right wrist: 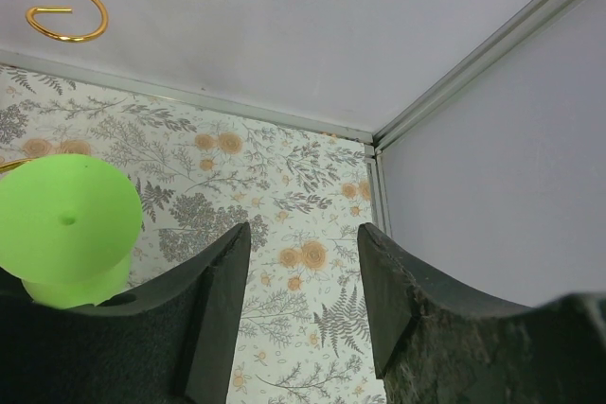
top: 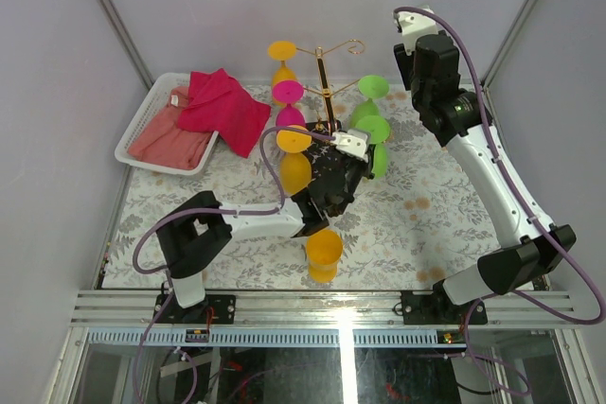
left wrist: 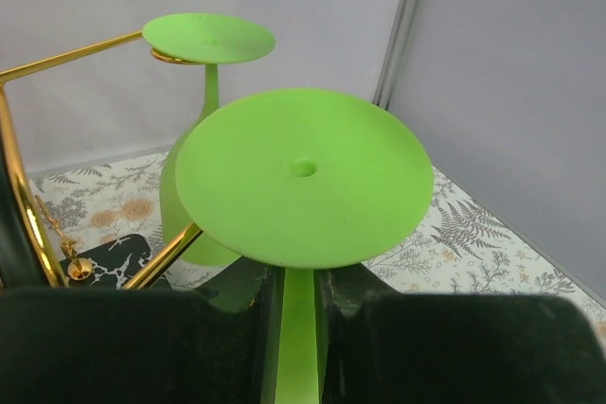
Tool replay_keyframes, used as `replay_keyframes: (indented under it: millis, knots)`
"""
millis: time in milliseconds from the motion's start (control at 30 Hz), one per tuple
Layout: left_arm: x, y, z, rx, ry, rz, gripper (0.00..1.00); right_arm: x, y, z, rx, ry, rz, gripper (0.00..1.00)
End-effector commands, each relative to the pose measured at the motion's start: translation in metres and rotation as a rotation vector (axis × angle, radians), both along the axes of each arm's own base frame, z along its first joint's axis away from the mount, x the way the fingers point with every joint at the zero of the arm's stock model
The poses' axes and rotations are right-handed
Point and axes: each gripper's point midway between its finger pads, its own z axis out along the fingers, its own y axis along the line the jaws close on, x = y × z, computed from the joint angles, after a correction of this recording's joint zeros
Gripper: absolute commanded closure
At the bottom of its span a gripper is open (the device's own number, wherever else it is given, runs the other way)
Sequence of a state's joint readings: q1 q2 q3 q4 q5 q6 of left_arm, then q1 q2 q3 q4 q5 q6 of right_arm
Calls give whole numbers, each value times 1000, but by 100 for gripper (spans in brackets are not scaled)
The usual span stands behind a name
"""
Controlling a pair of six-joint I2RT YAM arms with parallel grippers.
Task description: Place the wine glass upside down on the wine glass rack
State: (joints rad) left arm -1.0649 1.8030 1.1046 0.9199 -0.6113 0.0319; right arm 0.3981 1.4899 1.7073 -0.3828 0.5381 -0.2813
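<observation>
Left gripper (left wrist: 299, 305): clamped on the green wine glass (left wrist: 303, 172) stem, foot up, beside rack (left wrist: 21, 198).
Right gripper (right wrist: 301, 281): jaws apart, nothing between.

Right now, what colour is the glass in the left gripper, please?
The glass is bright green; left wrist view.

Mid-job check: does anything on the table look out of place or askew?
Two things. An orange glass stands alone on the table near the front edge, off the wine glass rack, close beside the left arm. The magenta cloth overhangs the white tray's rim onto the table. No spill or breakage shows.
</observation>
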Motion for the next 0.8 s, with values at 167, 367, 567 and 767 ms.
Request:
replay_keyframes:
  millis: [167, 367, 567, 767]
  knots:
    - [1, -20, 20, -50, -51, -92, 100, -7, -8, 29, 30, -85, -9, 44]
    - [0, -30, 20, -46, -63, -151, 100, -7, -10, 29, 25, -85, -15, 44]
    - [-4, -41, 17, -36, -61, -205, 100, -4, -10, 29, 23, -86, -17, 43]
    - [-10, -35, 16, -38, -50, -219, 100, -3, -11, 27, 17, -81, -20, 43]
